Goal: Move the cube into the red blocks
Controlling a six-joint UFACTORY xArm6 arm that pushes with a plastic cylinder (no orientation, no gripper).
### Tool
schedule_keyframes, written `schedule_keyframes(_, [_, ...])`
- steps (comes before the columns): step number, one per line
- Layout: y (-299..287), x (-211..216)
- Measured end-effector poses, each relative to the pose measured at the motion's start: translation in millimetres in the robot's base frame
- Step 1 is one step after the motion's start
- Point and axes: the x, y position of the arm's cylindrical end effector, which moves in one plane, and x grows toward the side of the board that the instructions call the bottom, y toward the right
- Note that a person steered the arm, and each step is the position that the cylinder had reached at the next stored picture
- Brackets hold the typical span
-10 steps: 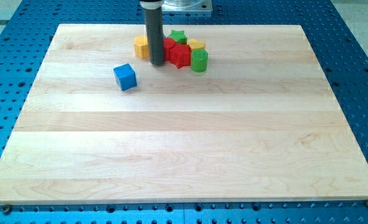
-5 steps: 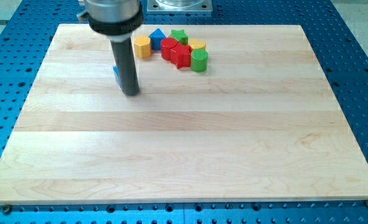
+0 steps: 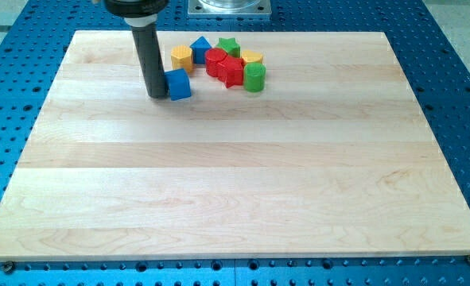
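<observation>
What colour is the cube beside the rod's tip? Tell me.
Blue: the blue cube, touching my tip, camera view.

The dark rod stands upright, coming down from a wider dark collar at the view's top left, and my tip (image 3: 156, 95) rests on the tabletop (image 3: 235, 199), low end fully visible.

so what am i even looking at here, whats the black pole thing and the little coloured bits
The black pole is a rod on a robot arm. It has no claw; its lower end, my tip, slides on the wooden board and shoves blocks. One camera looks down across the board.

My tip sits right against the blue cube, on its left side in the view. Nothing is held.

Near the view's top is a cluster: yellow block, blue triangular block, green star, two red blocks, another yellow block and a green cylinder.
</observation>
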Motion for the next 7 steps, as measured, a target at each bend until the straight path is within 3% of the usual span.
schedule_keyframes(1, [-16, 41])
schedule_keyframes(2, [5, -2])
schedule_keyframes(3, [2, -7])
schedule_keyframes(4, [58, -8])
schedule_keyframes(6, [52, -5])
schedule_keyframes(7, [54, 25])
